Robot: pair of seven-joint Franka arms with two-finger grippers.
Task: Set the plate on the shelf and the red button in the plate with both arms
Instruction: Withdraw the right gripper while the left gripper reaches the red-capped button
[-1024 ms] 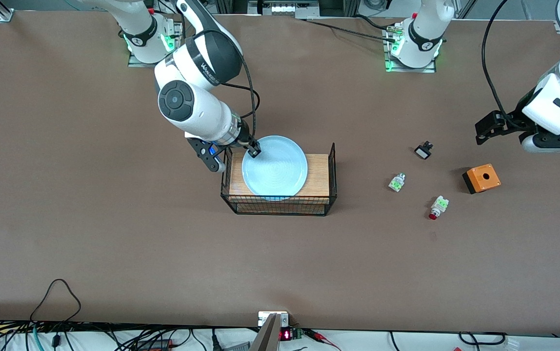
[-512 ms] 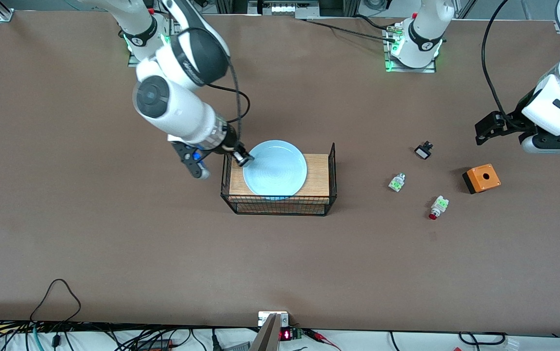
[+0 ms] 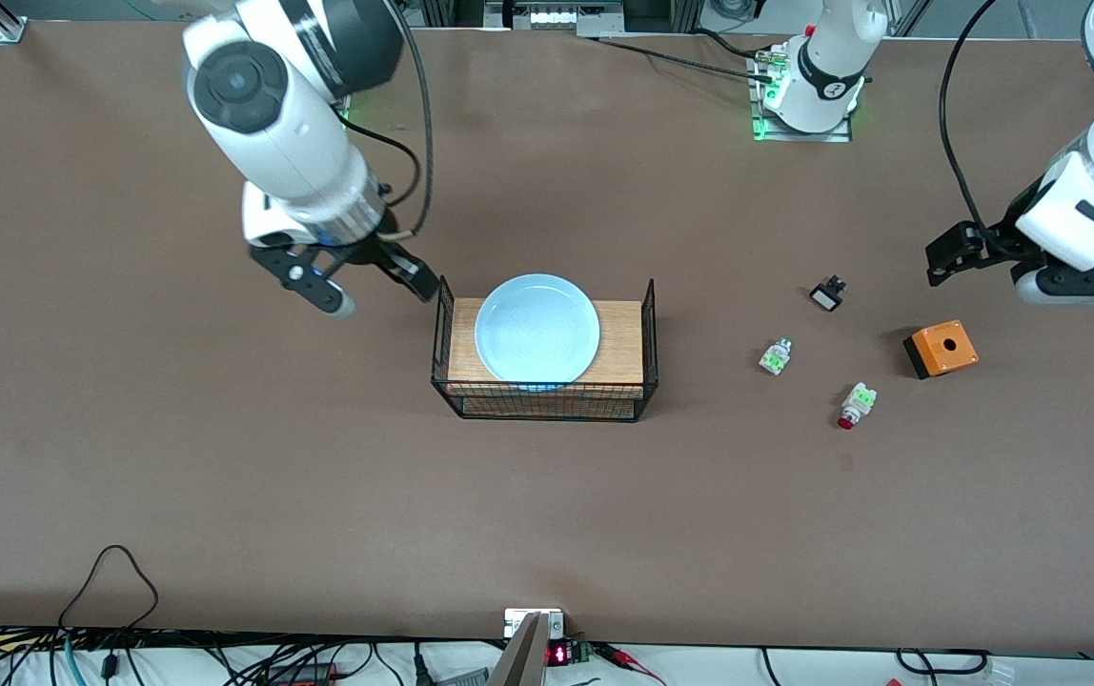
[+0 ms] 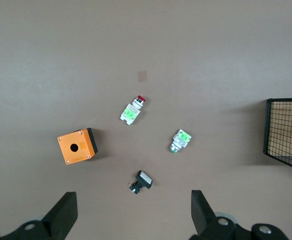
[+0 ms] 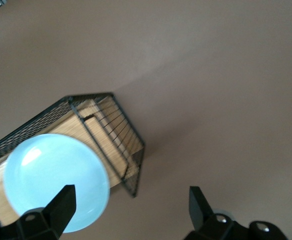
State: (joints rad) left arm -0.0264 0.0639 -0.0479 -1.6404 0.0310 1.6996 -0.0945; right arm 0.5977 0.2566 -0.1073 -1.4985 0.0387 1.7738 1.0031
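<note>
The pale blue plate (image 3: 536, 327) lies flat on a wooden board (image 3: 618, 343) inside the black wire basket (image 3: 543, 410). It also shows in the right wrist view (image 5: 56, 180). My right gripper (image 3: 409, 276) (image 5: 131, 192) is open and empty, up in the air over the table just off the basket's end toward the right arm. The red button (image 3: 854, 405) (image 4: 133, 110) lies on the table toward the left arm's end. My left gripper (image 3: 955, 252) (image 4: 133, 200) is open and empty, above the table beside the small parts.
An orange box with a hole (image 3: 941, 349) (image 4: 77, 146), a white-green piece without red tip (image 3: 775, 356) (image 4: 182, 140) and a black-and-white piece (image 3: 827, 293) (image 4: 141, 181) lie around the red button. Cables run along the table's edge nearest the front camera.
My right gripper let go of the plate's rim, opened, rose and drew back toward the right arm's end. The plate stays in the basket. The left arm barely moved.
</note>
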